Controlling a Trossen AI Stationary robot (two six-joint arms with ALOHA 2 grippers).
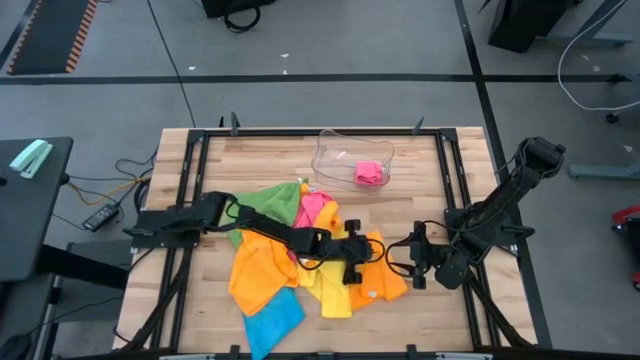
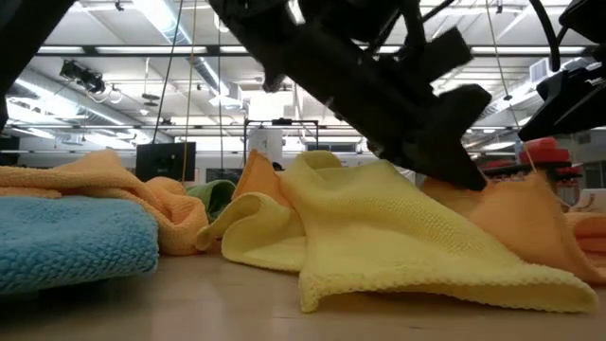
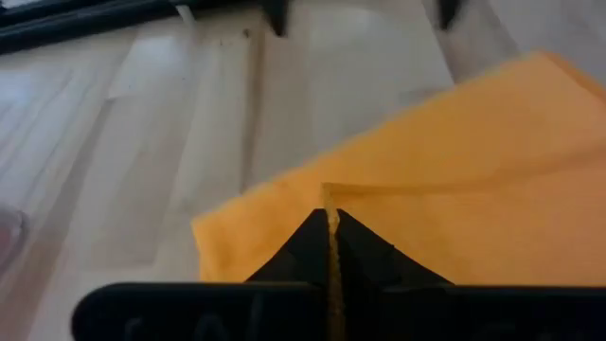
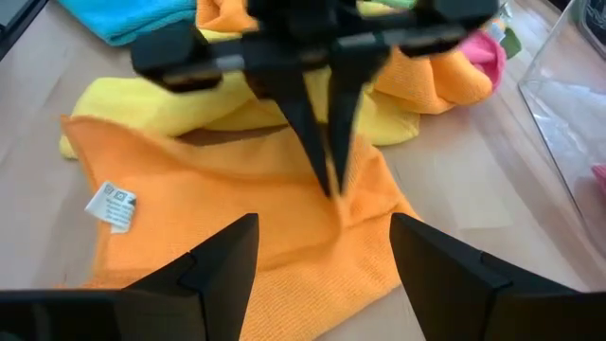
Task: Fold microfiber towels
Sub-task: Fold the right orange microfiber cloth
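Towels lie in a loose heap on the wooden worktop (image 1: 200, 290), toward its front edge and between the two arms. An orange towel (image 1: 385, 280) sits at the heap's right side, spread fairly flat, with a small white tag (image 4: 112, 205) near one edge. A yellow towel (image 1: 335, 290) lies just beside it and partly under it, rumpled. A second orange towel (image 1: 258, 272) bunches up on the left of the heap, a blue towel (image 1: 272, 322) lies at the front edge, and a green towel (image 1: 275, 200) and a pink towel (image 1: 315, 208) sit at the back of the heap.

The left gripper (image 1: 362, 262) reaches across the heap from the left side and is down on the flat orange towel; its jaws are together, pinching a raised ridge of that orange cloth between the fingertips (image 4: 331, 161). The right gripper (image 1: 400, 262) hovers just beside it, pointed at the same towel, with its jaws apart and nothing between them.

A clear tray (image 1: 350, 150) stands near the back edge of the worktop, well apart from the heap, with another pink cloth (image 1: 369, 173) lying inside it.
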